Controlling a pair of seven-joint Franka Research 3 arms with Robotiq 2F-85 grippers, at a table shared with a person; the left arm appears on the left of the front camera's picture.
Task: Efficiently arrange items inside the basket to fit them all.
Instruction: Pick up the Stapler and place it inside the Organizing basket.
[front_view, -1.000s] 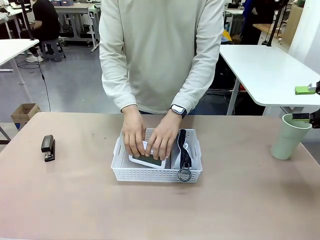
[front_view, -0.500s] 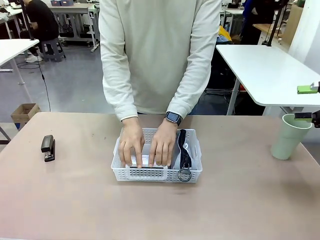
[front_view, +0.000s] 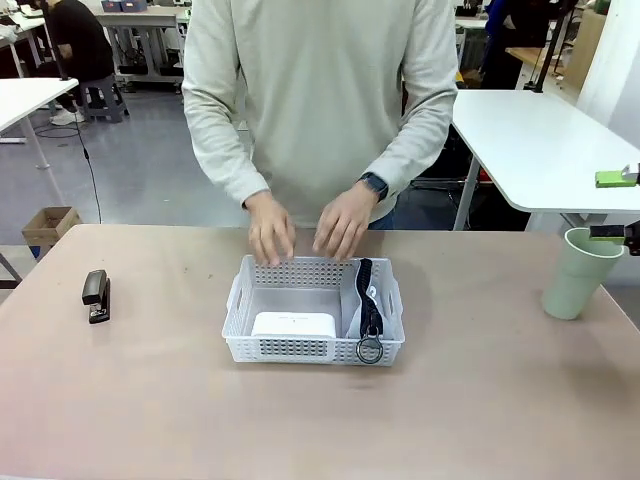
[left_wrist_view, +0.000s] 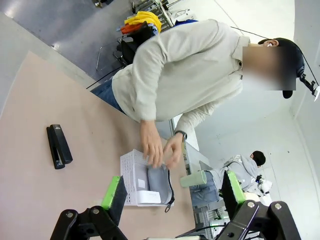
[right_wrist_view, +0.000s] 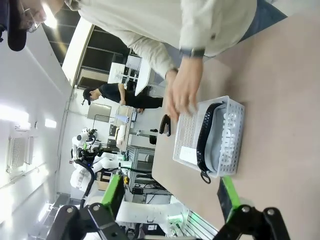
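Note:
The white lattice basket (front_view: 300, 348) sits mid-table. Inside it a white box (front_view: 293, 325) lies at the front left, and the grey pouch (front_view: 352, 300) stands along the right wall with its black strap and ring (front_view: 369, 349) at the front. The person's hands (front_view: 343, 225) hover over the far rim. Far left lies the black stapler (front_view: 96, 296). The pale green cup (front_view: 577, 273) stands far right, just below my open right gripper (front_view: 615, 206). The left wrist view shows my open left gripper (left_wrist_view: 172, 192), high above the basket (left_wrist_view: 130, 175) and stapler (left_wrist_view: 59, 146). My right gripper (right_wrist_view: 171, 197) faces the basket (right_wrist_view: 186, 129) and pouch (right_wrist_view: 225, 137).
Bare tabletop lies between the stapler and the basket, and between the basket and the cup. The person stands at the far edge. White tables and a cardboard box (front_view: 50, 225) are on the floor side beyond.
The person's hands pressed the white box down flat into the basket, then lifted off and drew back to the far rim. Neither gripper moved.

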